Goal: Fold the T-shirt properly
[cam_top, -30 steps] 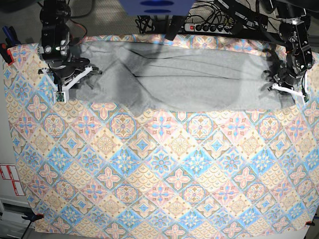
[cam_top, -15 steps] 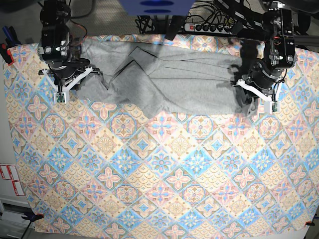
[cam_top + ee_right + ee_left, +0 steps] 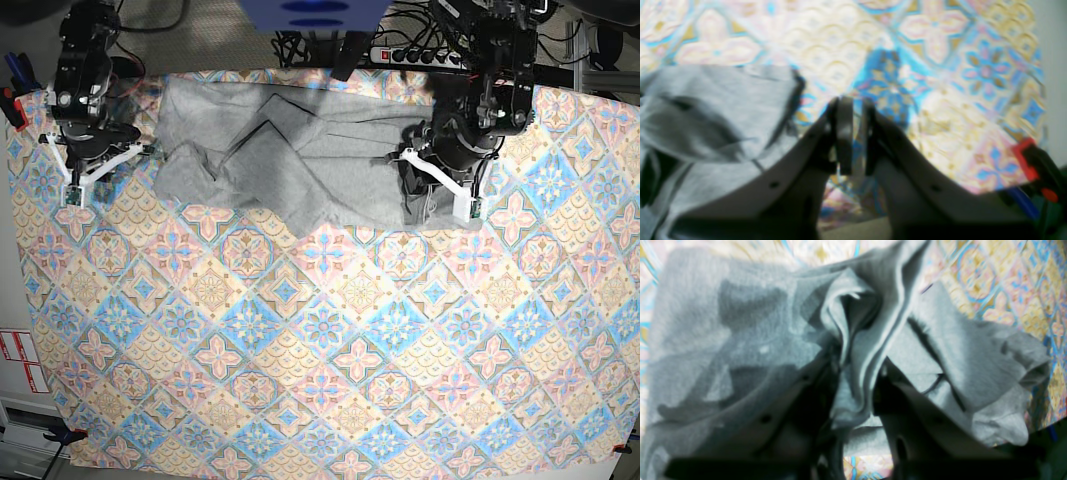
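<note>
at the far edge of the tablecloth (image 3: pixel 300 340) i see the t-shirt (image 3: pixel 300 170) lying as a long rumpled grey band, w/ a diagonal flap thrown over its middle and no clean rectangle yet.

status, left side: left gripper (image 3: pixel 437 190) sits over the shirt's end on the base view's right. wrist cam shows a thick wad of grey fabric (image 3: pixel 853 373) pinched between the two fingers, so jaws are clamped on the shirt. cloth around the grip is bunched and folded over itself, edges not aligned.

status, right side: right gripper (image 3: pixel 88 170) is off the shirt, above bare tablecloth just beside the garment's other end. wrist cam shows the fingers (image 3: pixel 844 133) nearly together w/ only pattern visible through the slit; nothing held.

progress est.: early. i judge one inward fold is under way from the left-gripper end; result is loose, not flat. no lettering visible, so i can't tell which face is up.

remaining, as i read it: lay carried end down flat, smooth middle flap, square sleeves, bring opposite end in, check edges line up.
</note>
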Robot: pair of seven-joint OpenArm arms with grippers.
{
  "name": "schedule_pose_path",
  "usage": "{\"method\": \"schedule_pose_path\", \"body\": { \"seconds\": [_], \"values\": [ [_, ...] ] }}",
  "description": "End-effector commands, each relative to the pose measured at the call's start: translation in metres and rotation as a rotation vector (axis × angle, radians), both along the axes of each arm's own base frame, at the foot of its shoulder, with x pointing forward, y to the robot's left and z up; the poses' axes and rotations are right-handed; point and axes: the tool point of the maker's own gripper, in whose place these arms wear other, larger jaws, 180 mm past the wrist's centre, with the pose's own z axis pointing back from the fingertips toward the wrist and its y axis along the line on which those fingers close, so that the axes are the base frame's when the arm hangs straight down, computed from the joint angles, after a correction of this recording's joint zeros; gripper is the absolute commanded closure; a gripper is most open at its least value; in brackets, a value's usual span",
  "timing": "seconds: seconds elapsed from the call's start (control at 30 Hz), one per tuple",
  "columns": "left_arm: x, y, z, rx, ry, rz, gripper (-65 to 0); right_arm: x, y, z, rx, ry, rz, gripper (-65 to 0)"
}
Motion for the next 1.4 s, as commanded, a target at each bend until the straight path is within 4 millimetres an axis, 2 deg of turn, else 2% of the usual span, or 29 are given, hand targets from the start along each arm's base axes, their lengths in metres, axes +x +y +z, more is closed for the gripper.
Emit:
{"method": "schedule_pose_path", "body": {
  "seconds": [0.0, 0.1, 0.17, 0.27, 0.33, 0.43, 0.6, 0.73, 0.8, 0.9, 1.1, 1.17, 1.3, 1.37],
  "values": [
    [0.009, -0.005, 0.012, -0.023, -0.047, -0.001, 0.0, 0.007, -0.004, 0.012, -0.023, -0.042, 0.007, -5.0],
    [0.007, -0.007, 0.009, -0.036, -0.037, 0.005, 0.0, 0.007, -0.006, 0.012, -0.025, -0.043, 0.003, -5.0],
    [0.007, -0.007, 0.009, -0.039, -0.037, 0.005, -4.0, 0.007, -0.006, 0.012, -0.025, -0.043, 0.003, -5.0],
    [0.009, -0.013, 0.017, -0.052, -0.057, 0.001, -15.1, 0.007, -0.006, 0.012, -0.025, -0.043, 0.003, -5.0],
    [-0.001, -0.021, 0.021, -0.059, -0.05, -0.031, -23.1, 0.007, -0.006, 0.012, -0.025, -0.043, 0.003, -5.0],
    [-0.008, -0.019, 0.035, -0.037, -0.08, -0.065, -30.0, 0.006, -0.006, 0.011, -0.023, -0.037, 0.001, -5.1],
    [-0.015, 0.004, 0.036, 0.044, -0.076, -0.097, -28.9, 0.005, 0.006, 0.005, 0.004, -0.015, 0.024, -5.3],
    [-0.01, 0.047, 0.038, 0.11, -0.085, -0.005, -29.0, -0.001, 0.029, -0.008, 0.115, 0.041, 0.046, -5.4],
    [-0.007, 0.064, 0.04, 0.131, -0.09, 0.037, -29.0, 0.004, 0.035, -0.007, 0.152, 0.038, 0.049, -6.3],
    [-0.004, 0.07, 0.043, 0.139, -0.098, 0.052, -29.0, 0.016, 0.044, -0.002, 0.217, 0.035, 0.05, -9.6],
    [-0.008, 0.072, 0.03, 0.139, -0.063, 0.059, -29.1, 0.008, 0.055, -0.009, 0.29, 0.098, 0.053, -11.6],
    [-0.01, 0.071, 0.026, 0.128, -0.05, 0.067, -29.1, 0.005, 0.055, -0.014, 0.295, 0.117, 0.047, -16.1],
    [-0.011, 0.071, 0.023, 0.121, -0.041, 0.076, -29.4, -0.016, 0.052, -0.037, 0.32, 0.242, 0.015, -33.2],
    [-0.011, 0.07, 0.023, 0.12, -0.041, 0.075, -29.5, -0.02, 0.051, -0.042, 0.325, 0.261, 0.007, -39.6]
  ]
}}
